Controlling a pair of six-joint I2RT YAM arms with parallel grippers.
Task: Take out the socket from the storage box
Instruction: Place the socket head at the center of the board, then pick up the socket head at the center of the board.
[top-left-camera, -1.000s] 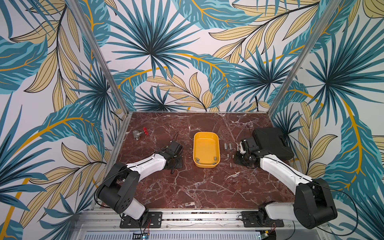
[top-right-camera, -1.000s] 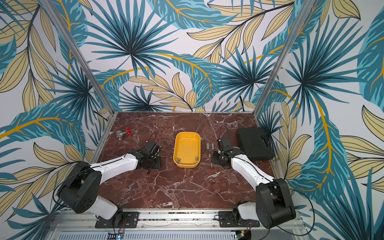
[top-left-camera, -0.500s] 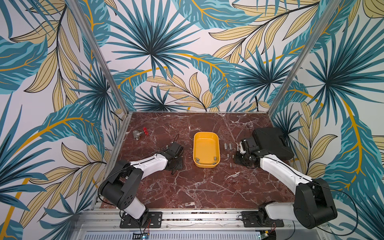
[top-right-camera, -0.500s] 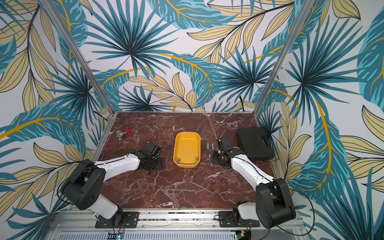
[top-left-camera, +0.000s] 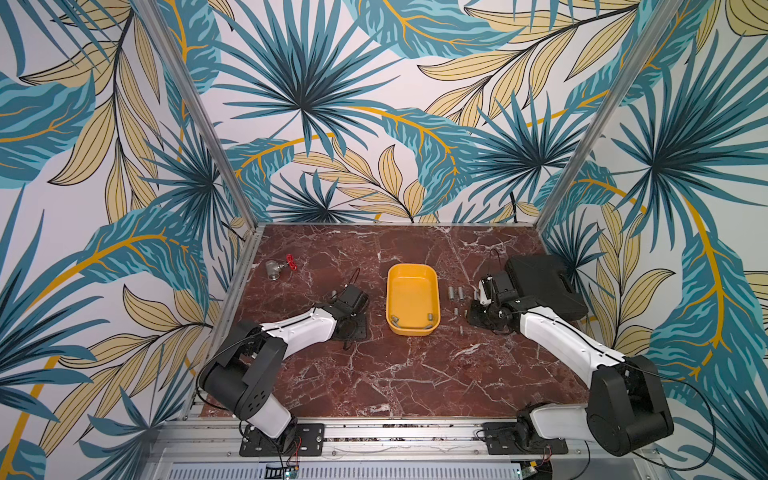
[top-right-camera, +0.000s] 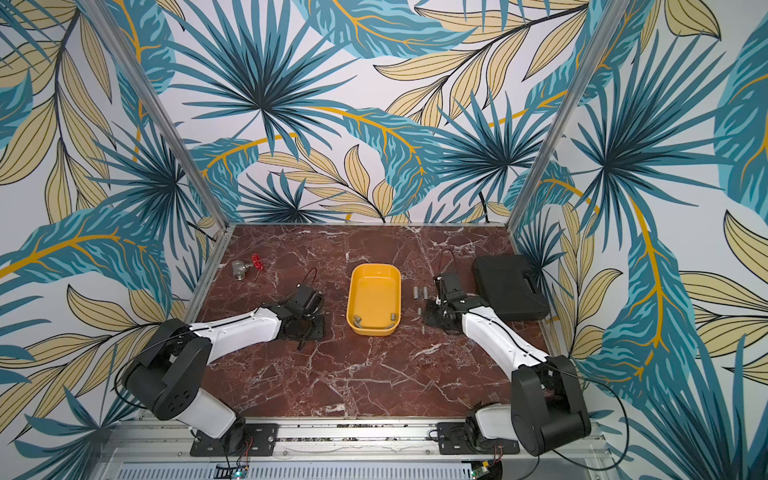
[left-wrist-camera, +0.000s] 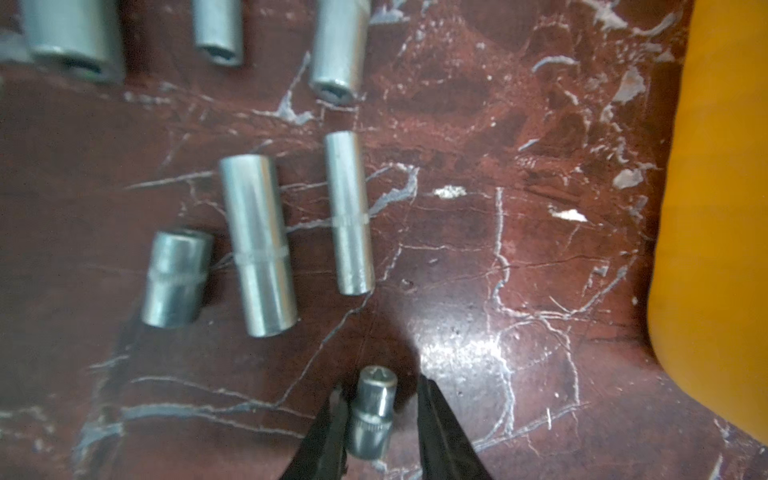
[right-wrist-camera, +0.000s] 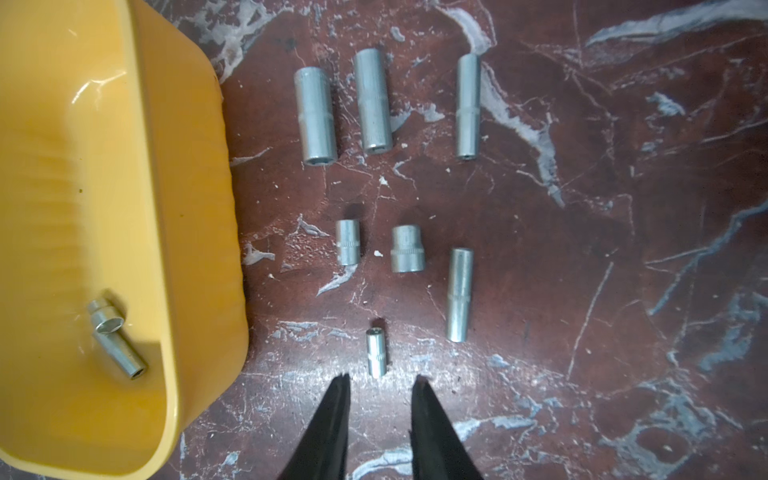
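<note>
The yellow storage box (top-left-camera: 412, 291) stands mid-table in both top views, and about four sockets (right-wrist-camera: 118, 340) lie at its near end. My left gripper (left-wrist-camera: 380, 384) is open, low over the marble to the left of the box. A short knurled socket (left-wrist-camera: 372, 415) lies on the table between its fingers; one finger touches it and the other stands apart. Several more sockets (left-wrist-camera: 257, 245) lie ahead of it. My right gripper (right-wrist-camera: 380, 377) is open and holds nothing. It is to the right of the box, just behind a small socket (right-wrist-camera: 376, 353) in a group of several.
A black hard case (top-left-camera: 544, 286) lies at the right edge behind the right arm. A metal valve with a red handle (top-left-camera: 277, 269) sits at the back left. Loose sockets (top-left-camera: 455, 293) line the strip between the box and the right gripper.
The left jaws have spread apart and come off the short socket, which now lies on the table. The left arm has shifted slightly. The right arm has not moved.
</note>
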